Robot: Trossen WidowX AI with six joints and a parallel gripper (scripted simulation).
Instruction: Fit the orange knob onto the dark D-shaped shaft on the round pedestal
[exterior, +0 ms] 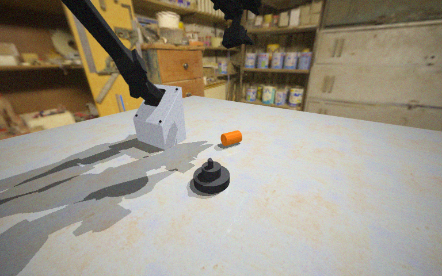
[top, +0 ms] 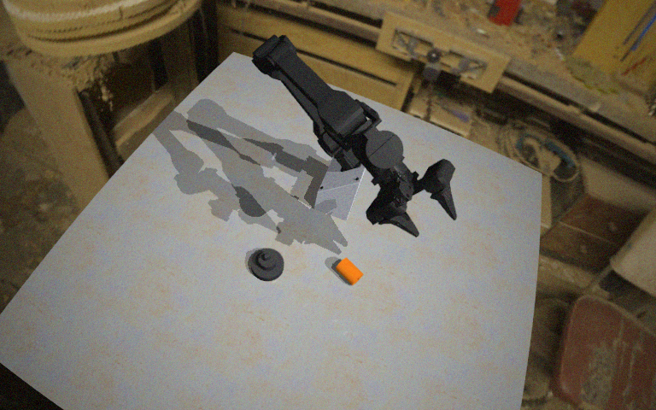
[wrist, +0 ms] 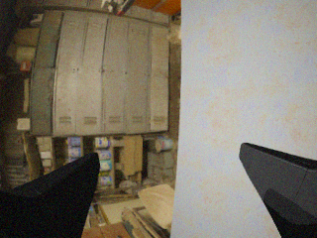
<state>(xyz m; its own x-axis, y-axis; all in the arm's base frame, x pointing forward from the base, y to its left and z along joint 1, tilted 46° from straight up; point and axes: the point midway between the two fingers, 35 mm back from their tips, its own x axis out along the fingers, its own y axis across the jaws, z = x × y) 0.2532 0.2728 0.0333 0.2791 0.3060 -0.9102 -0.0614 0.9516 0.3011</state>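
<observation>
Yeah, we couldn't make out any actual words or numbers anywhere. We spotted coloured labels on the cans (exterior: 277, 60) (wrist: 104, 165) on the shelves (exterior: 277, 69), but they were way too blurry for us to read, so no brand names or signs from us, folks.

The exterior view's top edge crops the hand (top: 437, 228) (exterior: 251, 41) (wrist: 172, 157), and the shaft's (top: 265, 259) (exterior: 210, 163) flat side is indiscernible.
</observation>
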